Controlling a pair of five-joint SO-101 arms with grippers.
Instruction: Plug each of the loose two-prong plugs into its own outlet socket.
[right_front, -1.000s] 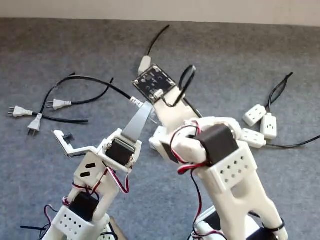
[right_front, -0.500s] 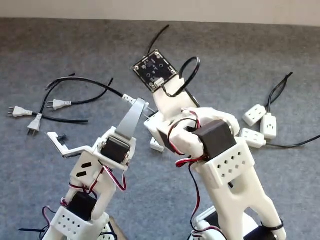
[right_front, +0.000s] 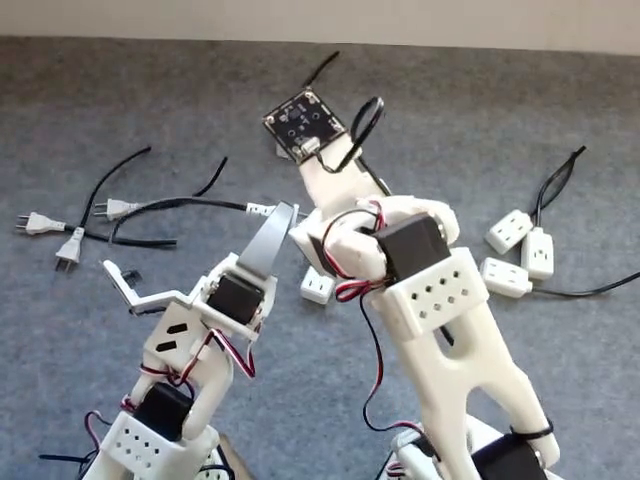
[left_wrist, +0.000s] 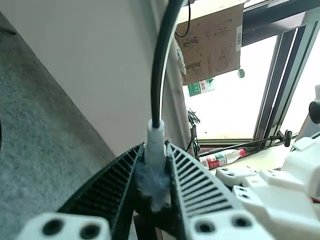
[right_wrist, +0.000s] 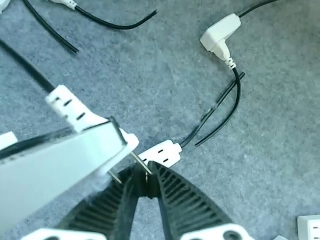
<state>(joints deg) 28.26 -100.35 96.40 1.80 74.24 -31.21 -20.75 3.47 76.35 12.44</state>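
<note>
My left gripper (right_front: 282, 222) is shut on a white two-prong plug (left_wrist: 155, 146) whose black cord (right_front: 185, 204) trails left across the carpet. In the right wrist view that plug's prongs (right_wrist: 139, 164) stick out from the left gripper's grey jaw and reach the tips of my right gripper (right_wrist: 146, 179), which is shut. A white outlet socket (right_wrist: 161, 153) on a black cord lies on the carpet just beyond those tips; from above this socket (right_front: 317, 286) sits between the two arms. Three loose plugs (right_front: 72, 246) lie at the far left.
Three more white sockets (right_front: 520, 250) with black cords lie at the right. Another white plug (right_wrist: 220, 31) with a looped cord sits in another white socket on the carpet beyond the grippers. The right arm's camera board (right_front: 305, 126) stands high over the middle. Grey carpet covers the floor.
The right arm has swung left and farther back, uncovering the socket on the carpet. The left gripper kept its plug, and the cord has been dragged flatter and nearer.
</note>
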